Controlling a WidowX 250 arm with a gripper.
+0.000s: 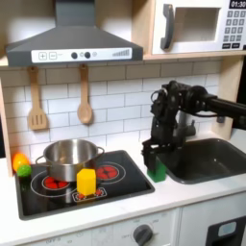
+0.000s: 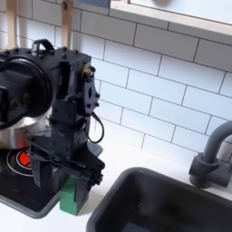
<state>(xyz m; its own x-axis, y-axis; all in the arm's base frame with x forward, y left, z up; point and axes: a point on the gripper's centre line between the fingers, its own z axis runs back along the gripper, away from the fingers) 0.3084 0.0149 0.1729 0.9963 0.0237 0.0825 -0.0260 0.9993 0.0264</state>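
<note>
Beside the sink (image 1: pixel 207 159) — fingers (image 2: pixel 65 172) open around green block (image 2: pixel 71 198).

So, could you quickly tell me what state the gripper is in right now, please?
Gripper: down on the green block between stove and sink, fingers at its sides; they do not grip it.

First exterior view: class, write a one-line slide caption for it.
Toy kitchen: the pincer is open around a green block between the stove and the sink.
</note>
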